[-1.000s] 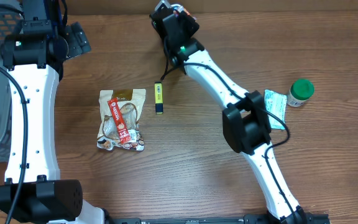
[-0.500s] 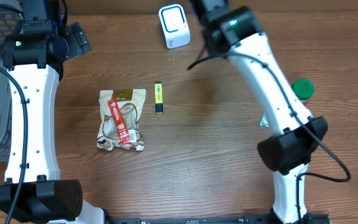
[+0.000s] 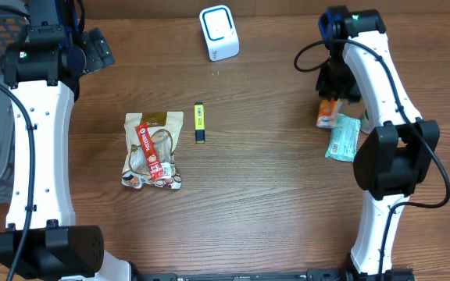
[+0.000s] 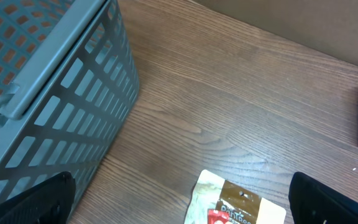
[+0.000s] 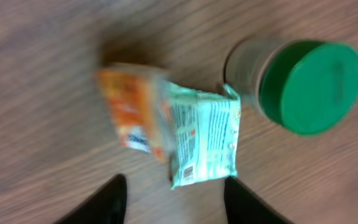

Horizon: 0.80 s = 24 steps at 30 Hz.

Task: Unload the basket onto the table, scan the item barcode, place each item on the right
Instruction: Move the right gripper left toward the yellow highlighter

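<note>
At the counter's (image 3: pixel 248 195) left edge stands a grey mesh basket (image 4: pixel 42 81), and the left gripper (image 4: pixel 180 179) hangs beside it, jaws spread wide and empty. A snack pouch (image 3: pixel 153 150) lies flat left of the middle. A white scanner (image 3: pixel 219 31) sits by the far edge. Near the right edge, the right gripper (image 5: pixel 176 182) hovers over an orange packet (image 5: pixel 132 112) and the teal packet (image 5: pixel 204 134) overlapping it, jaws apart and holding nothing. A green-lidded jar (image 5: pixel 309 84) stands just beside the teal packet. A yellow marker (image 3: pixel 199 123) lies near the pouch.
</note>
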### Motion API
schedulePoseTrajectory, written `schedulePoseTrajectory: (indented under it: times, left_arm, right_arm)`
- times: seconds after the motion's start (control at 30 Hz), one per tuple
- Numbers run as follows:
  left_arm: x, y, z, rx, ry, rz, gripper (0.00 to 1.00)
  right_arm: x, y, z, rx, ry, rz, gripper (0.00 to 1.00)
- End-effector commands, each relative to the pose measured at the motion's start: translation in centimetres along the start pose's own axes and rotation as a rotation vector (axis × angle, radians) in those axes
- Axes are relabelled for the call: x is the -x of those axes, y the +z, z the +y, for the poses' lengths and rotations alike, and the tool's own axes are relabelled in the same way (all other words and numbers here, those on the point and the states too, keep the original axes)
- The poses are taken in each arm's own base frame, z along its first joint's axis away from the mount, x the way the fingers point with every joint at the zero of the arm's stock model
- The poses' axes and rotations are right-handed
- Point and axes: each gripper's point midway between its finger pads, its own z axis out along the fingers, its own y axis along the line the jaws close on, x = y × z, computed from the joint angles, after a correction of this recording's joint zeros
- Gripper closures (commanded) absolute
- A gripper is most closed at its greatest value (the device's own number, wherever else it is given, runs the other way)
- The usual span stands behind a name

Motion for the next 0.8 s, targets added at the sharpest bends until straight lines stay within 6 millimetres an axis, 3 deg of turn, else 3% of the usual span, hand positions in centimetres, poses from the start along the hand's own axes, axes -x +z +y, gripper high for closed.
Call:
schedulePoseTrajectory:
  times: [0.0,0.13,0.27,0.5,0.77]
  left_arm:
    - [0.2,0.2,0.1,0.012,-0.013,-0.005,0.00]
    - [0.2,0.2,0.1,0.012,-0.013,-0.005,0.00]
    - [0.2,0.2,0.1,0.012,-0.013,-0.005,0.00]
    - [0.2,0.2,0.1,0.012,-0.013,-0.005,0.00]
    - [0.2,0.2,0.1,0.012,-0.013,-0.005,0.00]
  right_arm:
    - [-0.7,1.1,-0.1,0.000,0.014,0.041,0.44]
    - [-0.7,2.0,1.1,0.045,0.016,0.047,0.44]
    - [-1.1,1.8,5.4,0.234,0.007,0.072,0.44]
    - [-1.6,-0.8,13.4,0.488,-0.088,0.020,0.46]
    - [-5.7,-4.0,22.7,0.573,-0.302,-0.110,0.49]
